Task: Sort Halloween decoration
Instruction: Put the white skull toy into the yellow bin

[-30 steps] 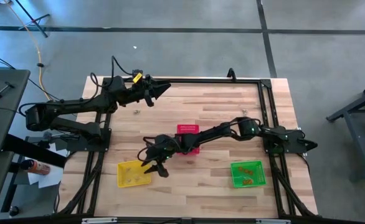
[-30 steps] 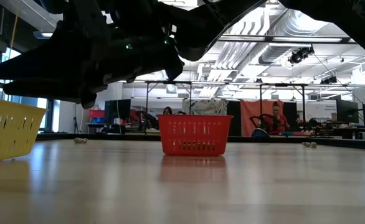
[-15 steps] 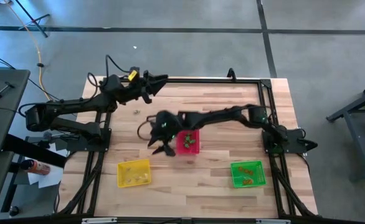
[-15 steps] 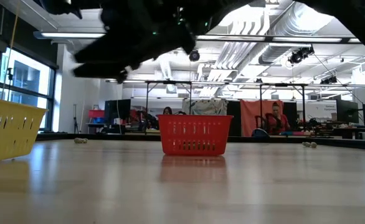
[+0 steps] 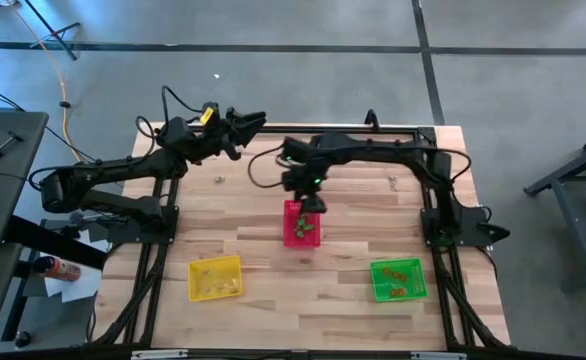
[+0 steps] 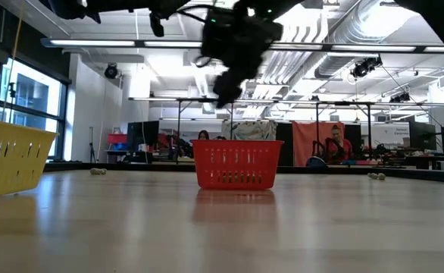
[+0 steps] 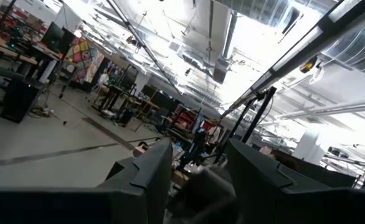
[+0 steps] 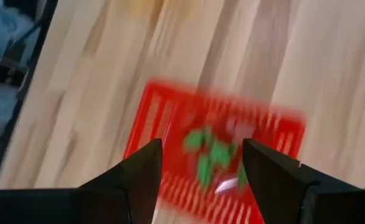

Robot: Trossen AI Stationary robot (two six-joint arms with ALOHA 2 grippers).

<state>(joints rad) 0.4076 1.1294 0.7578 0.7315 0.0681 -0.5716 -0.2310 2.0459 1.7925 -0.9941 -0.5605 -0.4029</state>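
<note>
The right gripper [image 5: 315, 203] hung in the air just behind the red basket [image 5: 301, 223], near the middle of the wooden bench [image 5: 353, 260]. Its jaws stood apart with nothing between them; in the right wrist view the two dark fingers [image 8: 139, 174] framed the basket below, well clear of it.

The Halloween decoration [image 5: 306, 229] lay partly in that red basket, as green trinkets (blurred in the wrist picture, so their shapes could not be made out). More pieces sat in the yellow basket [image 5: 215, 278] toward the front left of the bench and in the green basket [image 5: 398, 279] toward the front right, where orange bits showed. A few loose trinkets [image 5: 219, 180] lay on the bare wood near the back edge, one on the left and another near the right rail.

The left gripper [image 5: 258, 121] was raised over the back left of the bench, tilted upward so that its wrist camera looked at the room's ceiling. Its jaws were parted, holding nothing.

In the low view the red basket stood upright in mid-bench, with people seated far behind it.
</note>
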